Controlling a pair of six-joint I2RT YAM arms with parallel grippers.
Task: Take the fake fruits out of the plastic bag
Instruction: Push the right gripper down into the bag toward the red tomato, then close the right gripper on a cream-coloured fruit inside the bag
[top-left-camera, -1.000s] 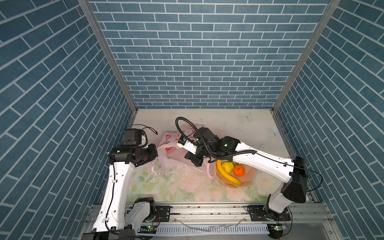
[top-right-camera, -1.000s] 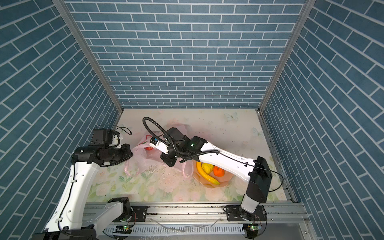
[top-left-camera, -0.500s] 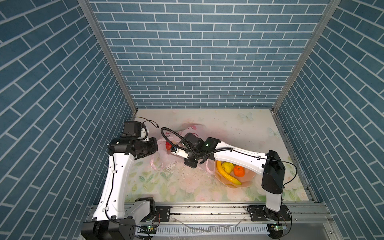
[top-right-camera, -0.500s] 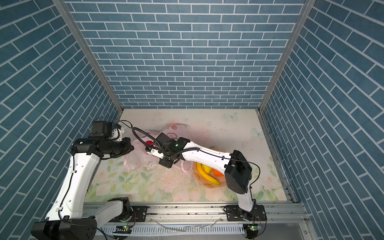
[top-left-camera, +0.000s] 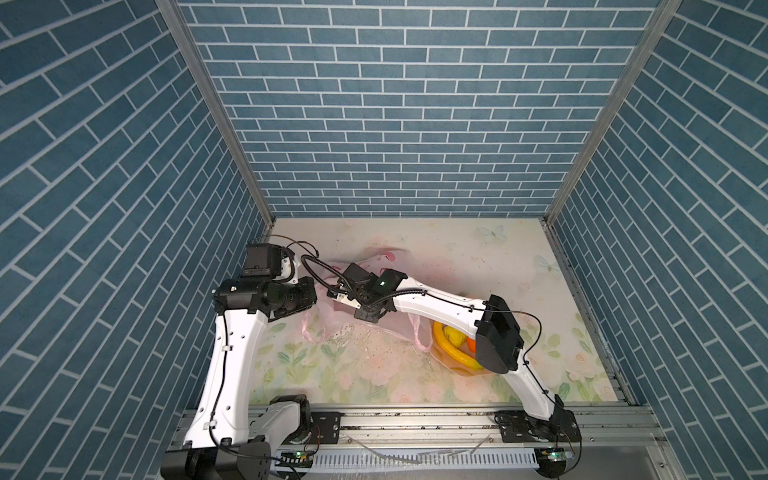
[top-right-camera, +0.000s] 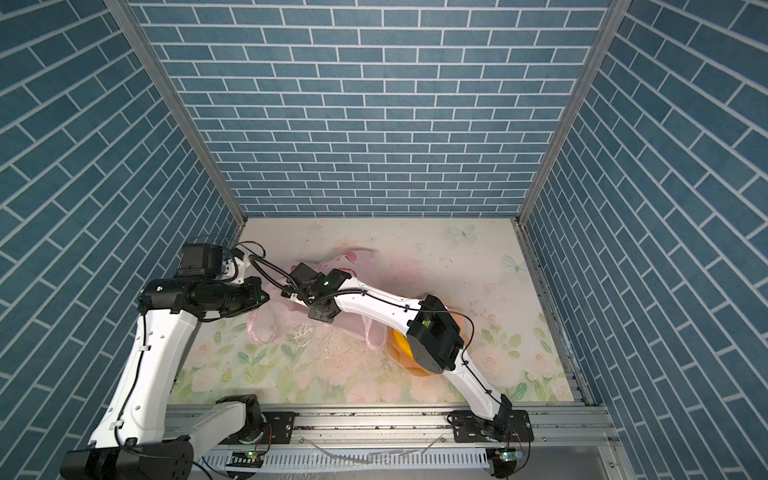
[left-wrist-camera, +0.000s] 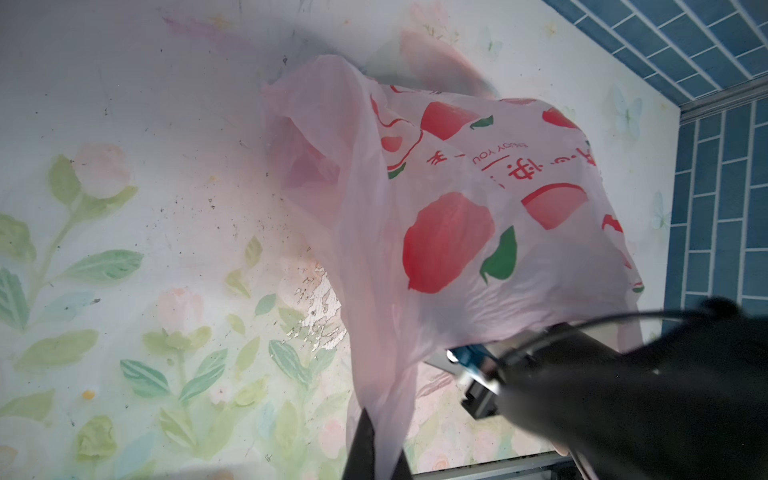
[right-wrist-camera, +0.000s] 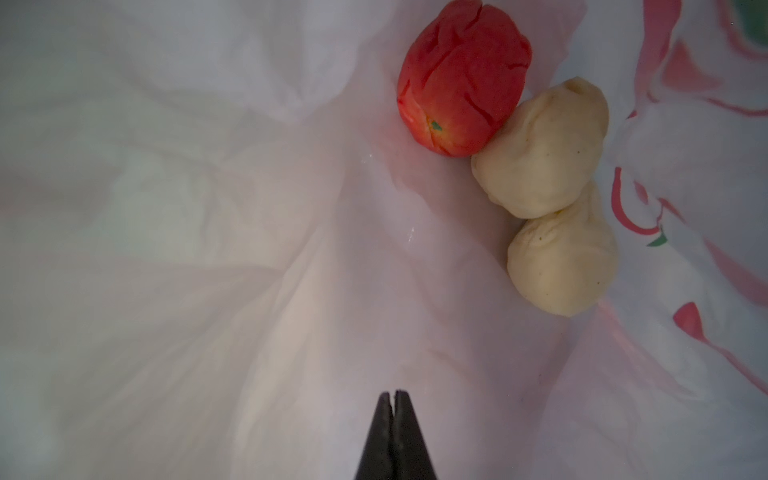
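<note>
The pink plastic bag (top-left-camera: 332, 322) (left-wrist-camera: 457, 216) lies at the middle left of the table in both top views. My left gripper (left-wrist-camera: 380, 446) is shut on the bag's edge and holds the film up. My right gripper (right-wrist-camera: 392, 395) is inside the bag, shut with nothing between its fingers. In the right wrist view a red tomato (right-wrist-camera: 463, 77) and two cream-white lumps (right-wrist-camera: 540, 153) (right-wrist-camera: 561, 262) lie together on the film ahead of the fingertips, apart from them. A banana (top-left-camera: 451, 353), a wrinkly yellow fruit (top-left-camera: 455, 334) and a tangerine (top-left-camera: 470, 344) lie outside the bag.
A peach bowl (top-left-camera: 461, 372) holds those three fruits at the front right, partly under my right arm's elbow (top-left-camera: 496, 338). The bag's loop handles (top-left-camera: 309, 332) (top-left-camera: 419, 338) hang toward the front. Blue brick walls close in three sides.
My right arm has reached further left and deeper into the bag, its elbow swinging over the bowl. My left gripper has moved a little back with the bag's edge still held.
</note>
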